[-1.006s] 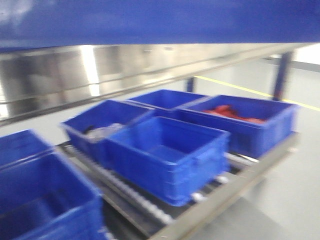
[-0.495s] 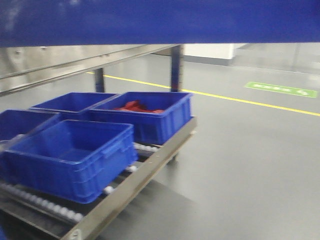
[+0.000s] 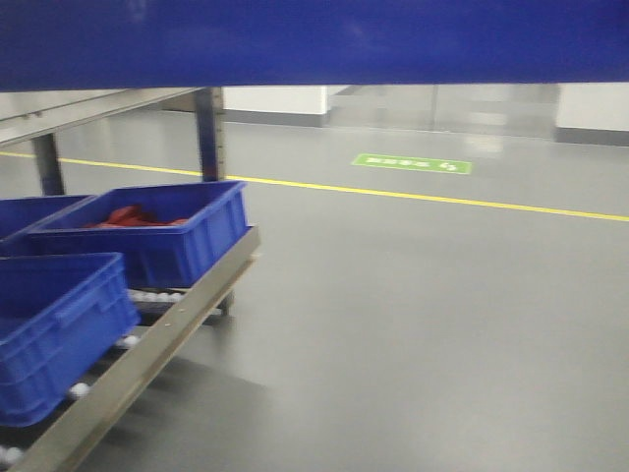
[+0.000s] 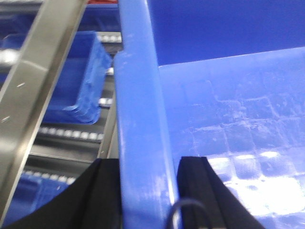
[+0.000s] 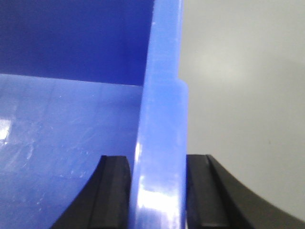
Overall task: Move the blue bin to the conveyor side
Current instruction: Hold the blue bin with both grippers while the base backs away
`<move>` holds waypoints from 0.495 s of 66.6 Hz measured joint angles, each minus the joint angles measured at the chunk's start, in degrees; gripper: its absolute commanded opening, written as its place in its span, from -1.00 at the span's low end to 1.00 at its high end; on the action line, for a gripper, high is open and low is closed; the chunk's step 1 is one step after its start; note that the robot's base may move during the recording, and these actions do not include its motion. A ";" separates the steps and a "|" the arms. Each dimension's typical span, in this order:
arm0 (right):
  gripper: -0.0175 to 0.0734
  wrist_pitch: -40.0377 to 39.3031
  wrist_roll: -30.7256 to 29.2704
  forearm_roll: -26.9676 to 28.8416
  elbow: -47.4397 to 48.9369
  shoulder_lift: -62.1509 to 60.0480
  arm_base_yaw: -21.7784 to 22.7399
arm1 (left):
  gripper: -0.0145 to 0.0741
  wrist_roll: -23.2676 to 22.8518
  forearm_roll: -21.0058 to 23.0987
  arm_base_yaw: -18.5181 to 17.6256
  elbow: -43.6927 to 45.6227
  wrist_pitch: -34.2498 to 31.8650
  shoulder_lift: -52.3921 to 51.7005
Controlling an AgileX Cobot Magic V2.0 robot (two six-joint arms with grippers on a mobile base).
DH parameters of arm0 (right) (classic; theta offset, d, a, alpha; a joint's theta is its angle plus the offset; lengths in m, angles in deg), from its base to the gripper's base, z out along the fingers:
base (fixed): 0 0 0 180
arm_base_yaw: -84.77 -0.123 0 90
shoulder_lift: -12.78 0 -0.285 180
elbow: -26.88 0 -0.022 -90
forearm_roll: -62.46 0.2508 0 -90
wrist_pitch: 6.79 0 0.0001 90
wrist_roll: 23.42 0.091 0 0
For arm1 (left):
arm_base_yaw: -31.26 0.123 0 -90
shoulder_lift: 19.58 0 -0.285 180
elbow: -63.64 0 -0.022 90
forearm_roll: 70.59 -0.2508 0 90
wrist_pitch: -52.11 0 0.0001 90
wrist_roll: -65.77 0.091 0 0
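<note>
Carry step, as judged from the views: the blue bin [image 3: 314, 39] is held off any surface between the two arms. In the front view it fills a band across the top. At the left of that view stands a roller rack [image 3: 147, 346] bearing a near crate [image 3: 49, 334] and a far crate [image 3: 162, 241] with red contents. To the right lies open grey floor [image 3: 413, 324], crossed at the far side by a yellow line [image 3: 442, 200]. The conveyor is not in view, so progress cannot be fixed more closely. The next move probably calls for level travel until the belt appears, then a matched lowering of both arms, with neither grip released early.

The left tool [image 4: 145, 164] is closed on the bin's left rim, one black finger [image 4: 107, 191] outside the wall and the other inside, both touching it. Beyond it a steel rail [image 4: 33, 90] runs near to far. The right tool [image 5: 158, 162] likewise clamps the right rim, with bare floor on its outer side
</note>
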 measured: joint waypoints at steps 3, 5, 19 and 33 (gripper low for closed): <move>-0.79 0.00 0.00 0.00 0.00 0.00 0.00 | -0.71 0.00 0.00 0.00 0.00 0.00 0.00; -0.79 0.00 0.00 0.00 0.00 0.00 0.00 | -0.71 0.00 0.00 0.00 0.00 0.00 0.00; -0.79 0.00 0.00 0.00 0.00 0.00 0.00 | -0.71 0.00 0.00 0.00 0.00 0.00 0.00; -0.79 0.00 0.00 0.00 0.00 0.00 0.00 | -0.71 0.00 0.00 0.00 0.00 0.00 0.00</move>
